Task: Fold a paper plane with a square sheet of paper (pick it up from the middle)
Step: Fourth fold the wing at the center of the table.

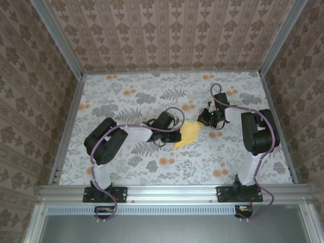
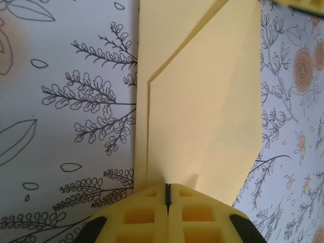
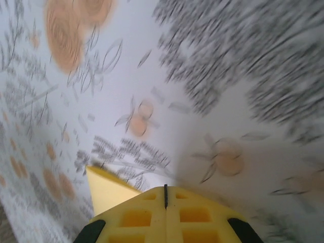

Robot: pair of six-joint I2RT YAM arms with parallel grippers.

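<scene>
**Both grippers are sitting closed at the partly folded sheet**

The left gripper (image 2: 167, 190) is resting with its jaws nearly together, the paper pinched between them. The sheet of paper (image 2: 202, 101) is lying flat on the table (image 1: 126, 96), stretching ahead from its fingertips, one corner folded over. The right gripper (image 3: 165, 191) is hanging fully closed and empty, a paper corner showing just left of its fingertips in a blurred view.
</scene>
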